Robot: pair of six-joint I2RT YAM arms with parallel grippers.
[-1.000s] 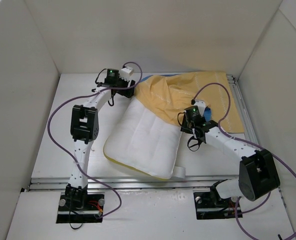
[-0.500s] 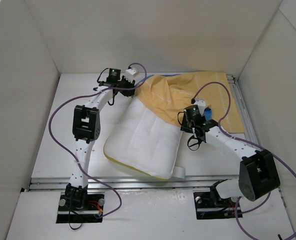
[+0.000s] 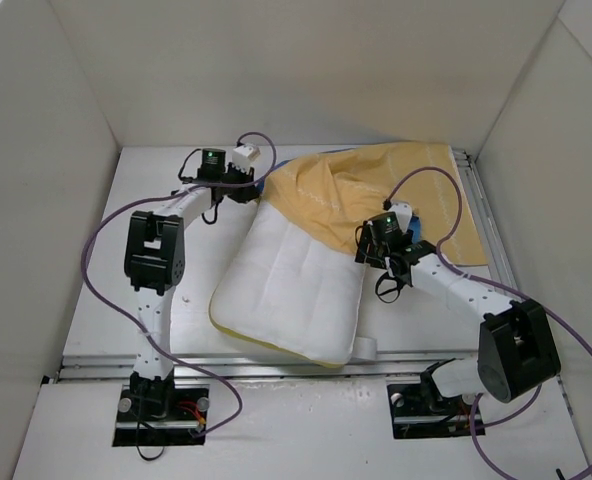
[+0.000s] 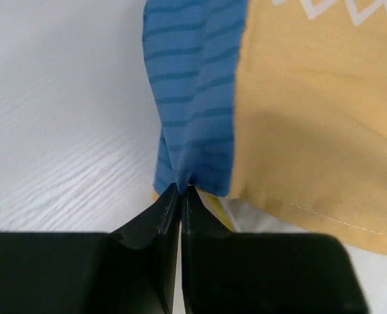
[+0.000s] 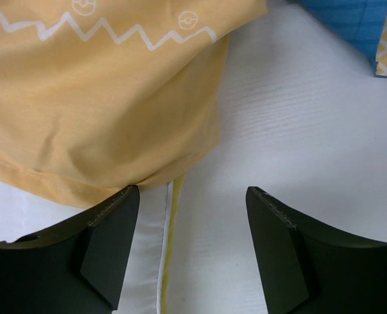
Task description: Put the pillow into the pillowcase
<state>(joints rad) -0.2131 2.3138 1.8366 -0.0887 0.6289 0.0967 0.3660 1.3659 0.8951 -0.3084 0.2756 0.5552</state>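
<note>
The white quilted pillow [image 3: 294, 285] is seen lying on the tabletop [image 3: 426, 320] between the two arms, its far end covered by the yellow-orange pillowcase [image 3: 366, 185], which is spread toward the far right corner. The left gripper [image 4: 180, 190] is closed on the pillowcase's edge near the pillow's far left corner, a fold of blue striped fabric being pinched between its fingertips beside the yellow face. The right gripper [image 5: 192, 191] is held open over the pillow's right side, with nothing between its fingers; the pillowcase hem is seen at one finger, and the pillow's yellow piping [image 5: 170, 248] runs out from under that hem.
</note>
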